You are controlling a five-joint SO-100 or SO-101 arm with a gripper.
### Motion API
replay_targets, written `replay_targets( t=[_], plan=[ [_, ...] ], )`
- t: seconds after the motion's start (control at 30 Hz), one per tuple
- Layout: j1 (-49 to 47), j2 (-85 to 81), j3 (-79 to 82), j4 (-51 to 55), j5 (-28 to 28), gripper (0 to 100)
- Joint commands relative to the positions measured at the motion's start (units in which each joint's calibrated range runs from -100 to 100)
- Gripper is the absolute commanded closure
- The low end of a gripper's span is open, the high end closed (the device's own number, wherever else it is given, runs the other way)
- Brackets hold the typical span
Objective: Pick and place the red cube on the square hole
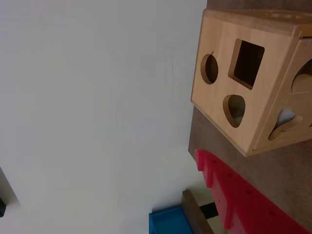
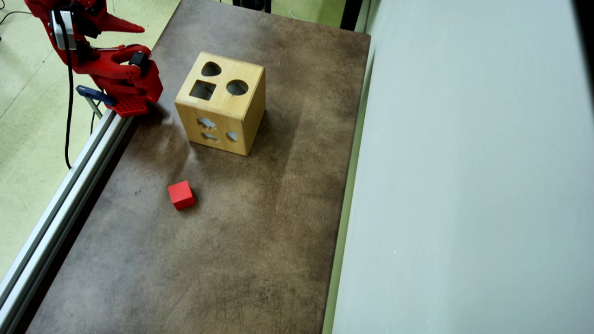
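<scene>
The red cube [image 2: 181, 195] lies alone on the brown table, below and left of the wooden box [image 2: 253, 116] in the overhead view; the wrist view does not show it. The square hole [image 2: 203, 89] is on the box's top face, beside a round and a heart-like cut-out. The wrist view, lying on its side, shows the square hole [image 1: 246, 63] at upper right. My gripper [image 2: 138, 28] is folded back at the table's top-left corner, close to the box and farther from the cube. Only one red finger [image 1: 229, 195] shows in the wrist view, with nothing against it.
An aluminium rail [image 2: 69, 185] runs along the table's left edge, with the arm's base clamped at its top. A pale wall panel [image 2: 464, 185] borders the right edge. A blue bin [image 1: 168, 222] sits beyond the table in the wrist view.
</scene>
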State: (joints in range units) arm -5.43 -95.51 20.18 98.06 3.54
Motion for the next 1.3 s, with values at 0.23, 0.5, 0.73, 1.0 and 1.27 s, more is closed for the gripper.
replay_targets(
  t=[0.23, 0.5, 0.73, 1.0, 1.27],
  plan=[
    [1.64, -0.08, 0.30, -0.07, -0.15, 95],
    [1.64, -0.08, 0.30, -0.07, -0.15, 95],
    [1.64, -0.08, 0.30, -0.07, -0.15, 95],
    [1.64, -0.08, 0.30, -0.07, -0.15, 95],
    [0.89, -0.08, 0.30, -0.07, -0.15, 95]
  ],
)
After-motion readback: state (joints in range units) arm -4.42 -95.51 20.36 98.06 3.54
